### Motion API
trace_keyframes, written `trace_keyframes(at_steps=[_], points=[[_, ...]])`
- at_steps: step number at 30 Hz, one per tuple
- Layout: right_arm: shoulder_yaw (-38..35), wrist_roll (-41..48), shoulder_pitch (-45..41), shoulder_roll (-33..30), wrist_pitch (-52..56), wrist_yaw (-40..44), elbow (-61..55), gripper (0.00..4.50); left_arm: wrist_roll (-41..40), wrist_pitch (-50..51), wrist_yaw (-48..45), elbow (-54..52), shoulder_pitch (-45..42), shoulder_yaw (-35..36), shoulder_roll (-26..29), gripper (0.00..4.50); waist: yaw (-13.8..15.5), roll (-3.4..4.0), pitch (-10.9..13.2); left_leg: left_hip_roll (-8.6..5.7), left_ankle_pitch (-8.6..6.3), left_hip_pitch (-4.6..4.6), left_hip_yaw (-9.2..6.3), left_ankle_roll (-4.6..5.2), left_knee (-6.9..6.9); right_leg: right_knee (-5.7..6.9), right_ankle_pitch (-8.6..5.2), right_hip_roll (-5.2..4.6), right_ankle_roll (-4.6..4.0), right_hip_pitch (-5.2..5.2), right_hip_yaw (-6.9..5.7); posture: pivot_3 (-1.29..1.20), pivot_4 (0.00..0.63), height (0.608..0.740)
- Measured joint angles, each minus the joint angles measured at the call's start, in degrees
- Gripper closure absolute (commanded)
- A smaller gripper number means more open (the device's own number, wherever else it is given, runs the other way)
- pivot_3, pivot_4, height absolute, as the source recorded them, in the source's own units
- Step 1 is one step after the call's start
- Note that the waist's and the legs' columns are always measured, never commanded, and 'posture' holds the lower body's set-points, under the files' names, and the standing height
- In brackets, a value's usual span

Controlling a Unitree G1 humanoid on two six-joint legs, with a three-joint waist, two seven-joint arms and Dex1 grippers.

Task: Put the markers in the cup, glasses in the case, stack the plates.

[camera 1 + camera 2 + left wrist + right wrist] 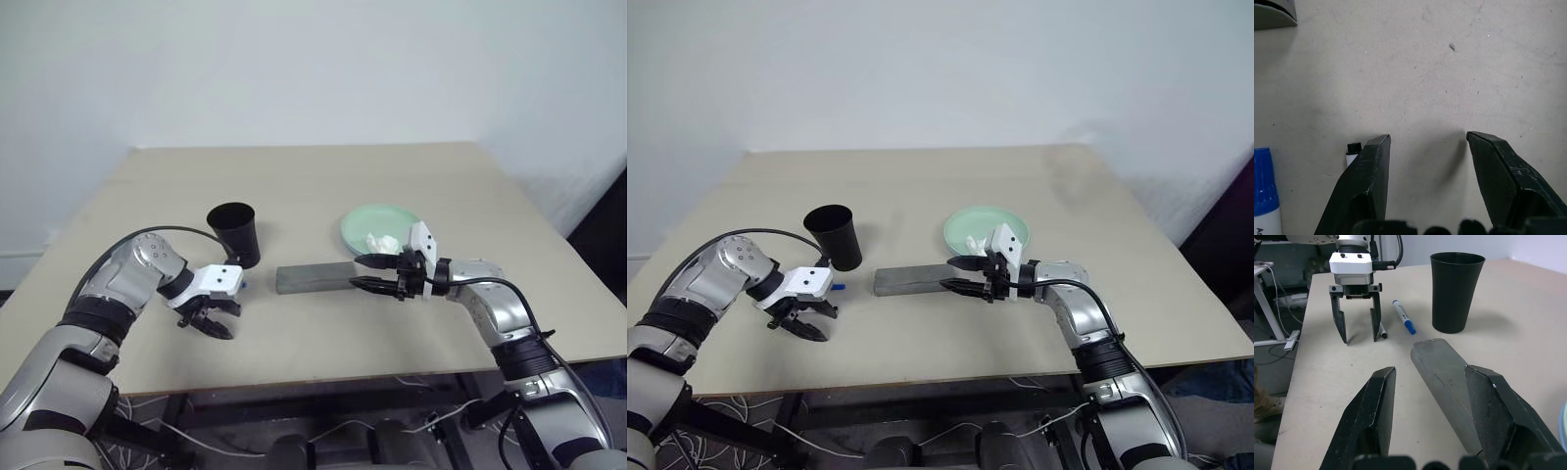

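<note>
My left pincer [207, 323] points down at the bench [294, 343], fingers spread and gripping nothing, tips close above the surface. One marker [1382, 331] with a black tip lies right beside its finger; a second marker [1403, 317] with a blue cap lies just past it, toward the cup [234, 234]. My right pincer [370, 273] sits roughly level at the end of the grey case [313, 278], fingers parted and empty. The case lies closed on the bench between both pincers. Behind it the cup stands upright. The mint green plate [380, 227] sits beyond the right pincer, a crumpled white paper [380, 242] on it.
</note>
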Motion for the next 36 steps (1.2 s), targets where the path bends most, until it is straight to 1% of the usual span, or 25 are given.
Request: trace_keyframes(at_steps=[3, 7, 15, 23, 29, 30, 32, 36], points=[[0.0, 0.0, 0.0, 0.0, 0.0, 0.0, 0.0, 2.08, 0.0, -0.1, -0.7, 0.3, 0.0, 0.5, -0.1, 1.85, 0.0, 0.00, 0.0, 0.01, 0.02, -0.01, -0.01, 0.02, 0.00, 0.03, 0.00, 0.00, 0.00, -0.03, -0.01, 0.00, 0.000, 0.737], [0.0, 0.0, 0.0, 0.0, 0.0, 0.0, 0.0, 2.08, -2.1, 0.4, -1.1, 0.3, -0.3, 0.1, 0.7, 1.85, 0.0, -0.05, 0.0, 0.01, 0.01, -0.15, 0.00, 0.01, -0.01, 0.04, 0.00, 0.00, 0.01, -0.16, -0.01, 0.00, 0.000, 0.737], [0.1, 0.0, -0.3, 0.1, 0.0, 0.2, 0.1, 2.08, -1.3, -1.3, -1.2, 6.6, -6.8, 0.4, 0.5, 1.85, 0.0, -0.08, 0.0, -0.01, -0.01, -0.25, 0.02, 0.00, -0.10, -0.08, 0.03, 0.00, 0.07, -0.22, -0.01, 0.00, 0.000, 0.737], [0.1, 0.0, -0.4, 0.1, 0.0, 0.7, 0.7, 2.08, 6.3, -6.6, -0.7, 14.9, -8.3, -0.6, -3.5, 1.85, 0.0, -0.08, 0.0, 0.00, -0.01, -0.24, 0.02, 0.00, -0.08, -0.05, 0.02, 0.02, 0.04, -0.21, -0.01, 0.00, 0.000, 0.737], [0.1, 0.0, -0.4, 0.0, 0.2, 0.2, 0.6, 2.08, 9.6, -9.8, 0.0, 19.4, -10.5, -0.5, -5.4, 1.85, 0.0, -0.06, 0.0, -0.02, -0.01, -0.13, 0.00, 0.01, -0.06, -0.03, 0.02, 0.01, 0.04, -0.09, 0.01, 0.00, 0.000, 0.737], [0.1, 0.0, -0.3, 0.0, 0.2, 0.0, 0.6, 2.08, 10.0, -10.2, 0.3, 20.3, -10.9, -0.4, -5.7, 2.22, 0.0, -0.06, 0.0, -0.02, 0.00, -0.10, -0.02, 0.01, -0.04, -0.01, 0.01, 0.01, 0.02, -0.05, 0.00, 0.00, 0.000, 0.737], [0.1, 0.0, -0.1, 0.0, 0.4, 0.0, 0.3, 2.08, 10.9, -10.8, 1.2, 21.1, -11.2, -0.4, -6.1, 2.71, 0.0, -0.07, 0.0, -0.01, 0.00, -0.09, -0.02, 0.02, -0.01, 0.01, 0.01, 0.02, 0.02, -0.05, 0.00, 0.00, 0.000, 0.737], [0.1, 0.0, 0.5, -0.3, 0.7, -0.3, -0.3, 2.08, 11.2, -11.6, 1.8, 22.0, -11.4, 0.5, -6.2, 4.06, -0.2, -0.07, 0.0, -0.01, 0.00, -0.11, 0.05, 0.01, 0.00, -0.01, 0.02, 0.01, 0.03, -0.08, 0.05, 0.00, 0.000, 0.737]])
